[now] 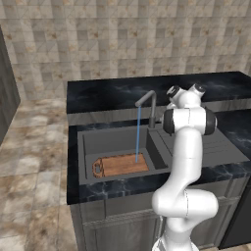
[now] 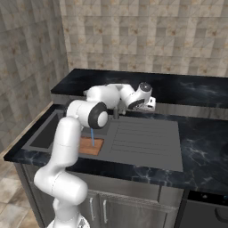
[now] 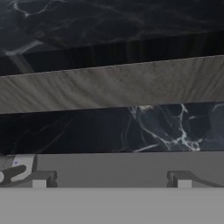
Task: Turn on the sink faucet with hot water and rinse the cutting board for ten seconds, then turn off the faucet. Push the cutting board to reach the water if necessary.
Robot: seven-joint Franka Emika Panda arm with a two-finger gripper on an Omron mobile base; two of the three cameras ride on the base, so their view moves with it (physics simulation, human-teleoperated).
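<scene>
Black marbled worktop [image 1: 122, 188] carries the dark grey sink [image 1: 86, 147]. Cutting board [image 1: 120, 164] lies flat on the sink floor, rounded end left. Water [image 1: 138, 133] falls from the sink faucet [image 1: 148, 104] onto the board's right part. End effector [image 3: 111, 179] to the right of the faucet, fingers apart, holding nothing. Beige tiled wall [image 1: 122, 39] beyond; no legible writing.

A kitchen, seemingly domestic: tiled wall [image 1: 122, 39], marbled counter [image 1: 127, 186], sink [image 1: 86, 147], cabinet doors [image 2: 102, 207].
</scene>
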